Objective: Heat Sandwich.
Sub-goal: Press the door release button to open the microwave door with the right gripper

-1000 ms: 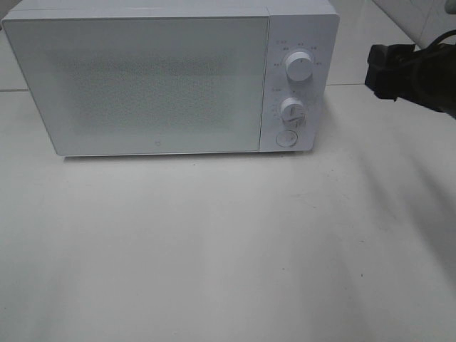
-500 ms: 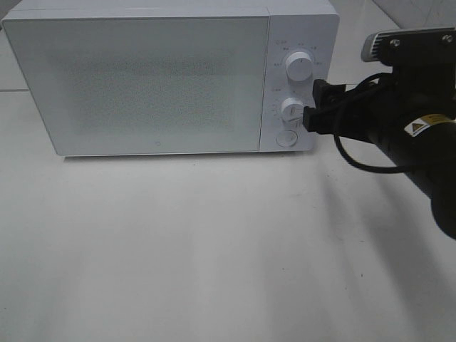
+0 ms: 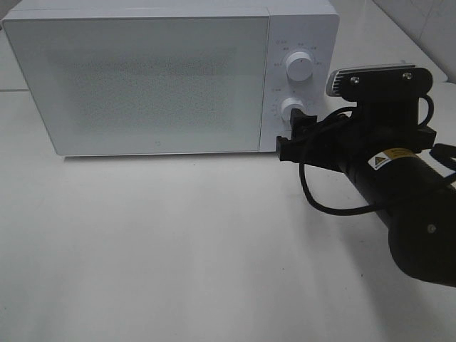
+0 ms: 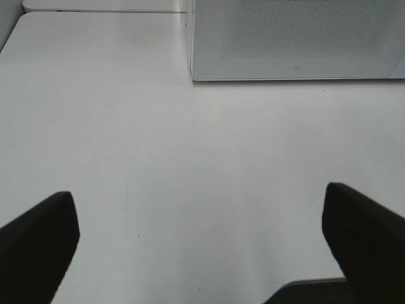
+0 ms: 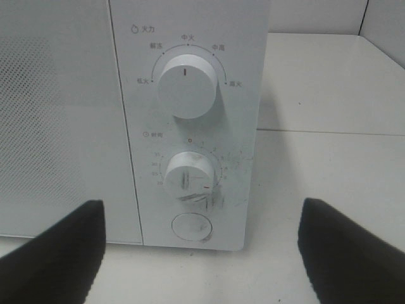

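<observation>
our right jaws gape empty before the round button (image 5: 193, 227) of the microwave (image 3: 303, 28); left jaws gape empty over the tabletop (image 4: 190, 158). the sandwich is nowhere in view, maybe behind the shut door (image 3: 142, 78). a careless push could turn the timer knob (image 5: 190, 177) instead.

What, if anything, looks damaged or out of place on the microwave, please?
The lower knob on the microwave looks scuffed: grey scratch marks cover its face and the white panel beside it. The upper knob looks clean.
</observation>
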### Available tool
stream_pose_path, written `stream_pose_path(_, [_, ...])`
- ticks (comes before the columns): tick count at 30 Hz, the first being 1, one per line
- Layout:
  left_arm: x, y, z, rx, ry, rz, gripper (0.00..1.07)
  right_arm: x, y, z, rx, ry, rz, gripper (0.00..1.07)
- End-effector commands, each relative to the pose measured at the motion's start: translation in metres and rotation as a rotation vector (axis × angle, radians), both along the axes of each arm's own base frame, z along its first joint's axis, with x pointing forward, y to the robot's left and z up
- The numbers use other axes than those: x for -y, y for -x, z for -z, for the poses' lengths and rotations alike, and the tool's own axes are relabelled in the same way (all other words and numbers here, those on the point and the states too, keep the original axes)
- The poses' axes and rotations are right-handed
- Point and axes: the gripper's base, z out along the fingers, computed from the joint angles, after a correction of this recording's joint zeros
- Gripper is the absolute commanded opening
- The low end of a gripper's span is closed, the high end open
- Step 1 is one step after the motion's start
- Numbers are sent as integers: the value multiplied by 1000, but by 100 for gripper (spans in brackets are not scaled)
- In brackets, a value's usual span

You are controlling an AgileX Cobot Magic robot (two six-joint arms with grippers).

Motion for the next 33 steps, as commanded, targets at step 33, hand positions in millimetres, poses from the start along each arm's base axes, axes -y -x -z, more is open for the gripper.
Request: stream_pose_path(33, [0, 2, 0, 19, 9, -3, 98, -6, 7, 14, -251, -1306, 358, 65])
